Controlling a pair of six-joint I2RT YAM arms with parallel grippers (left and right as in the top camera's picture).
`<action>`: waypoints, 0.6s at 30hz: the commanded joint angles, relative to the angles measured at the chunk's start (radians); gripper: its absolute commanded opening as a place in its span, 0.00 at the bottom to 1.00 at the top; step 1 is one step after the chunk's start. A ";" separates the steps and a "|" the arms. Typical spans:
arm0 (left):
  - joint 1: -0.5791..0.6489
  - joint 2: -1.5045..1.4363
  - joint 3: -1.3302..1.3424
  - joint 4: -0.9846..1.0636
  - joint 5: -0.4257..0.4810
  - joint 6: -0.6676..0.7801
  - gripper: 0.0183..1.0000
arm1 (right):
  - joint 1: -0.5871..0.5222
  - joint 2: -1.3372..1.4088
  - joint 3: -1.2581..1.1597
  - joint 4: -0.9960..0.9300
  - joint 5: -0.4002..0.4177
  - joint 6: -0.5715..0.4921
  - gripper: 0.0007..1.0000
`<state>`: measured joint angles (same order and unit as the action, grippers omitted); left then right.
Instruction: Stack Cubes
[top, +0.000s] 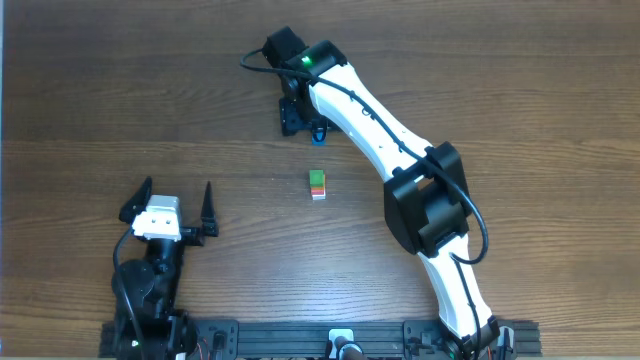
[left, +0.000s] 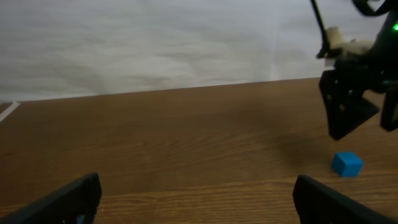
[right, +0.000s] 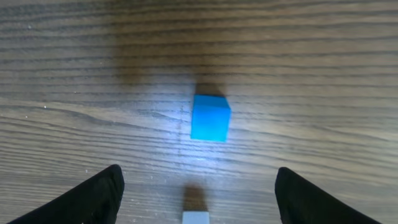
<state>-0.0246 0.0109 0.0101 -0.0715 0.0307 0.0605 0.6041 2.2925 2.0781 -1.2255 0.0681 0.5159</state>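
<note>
The cube stack (top: 318, 184) stands on the worktop (top: 520, 90) near its middle, one cube upon another. Behind it, farther from the arm bases, a single cube (top: 320, 136) lies alone on the worktop, apart from the stack. The right gripper (top: 300, 118) hangs over that single cube (which lies ahead of its two fingers, midway between them, touching neither). The left gripper (top: 177, 188) is well to the left of the stack, nearer the bases.

The cube (right: 209, 117) is blue, the stack (top: 317, 184) green and red, the table (top: 120, 90) brown wood-grain.
</note>
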 joint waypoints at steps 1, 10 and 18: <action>0.005 -0.007 -0.004 -0.004 0.013 0.011 1.00 | -0.016 0.042 0.000 0.010 -0.052 -0.016 0.79; 0.005 -0.007 -0.004 -0.004 0.013 0.011 1.00 | -0.043 0.066 -0.072 0.079 -0.076 -0.017 0.78; 0.005 -0.007 -0.004 -0.004 0.013 0.011 1.00 | -0.048 0.066 -0.131 0.145 -0.086 -0.018 0.77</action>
<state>-0.0246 0.0109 0.0101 -0.0715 0.0307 0.0605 0.5594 2.3409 1.9583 -1.0904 -0.0067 0.4999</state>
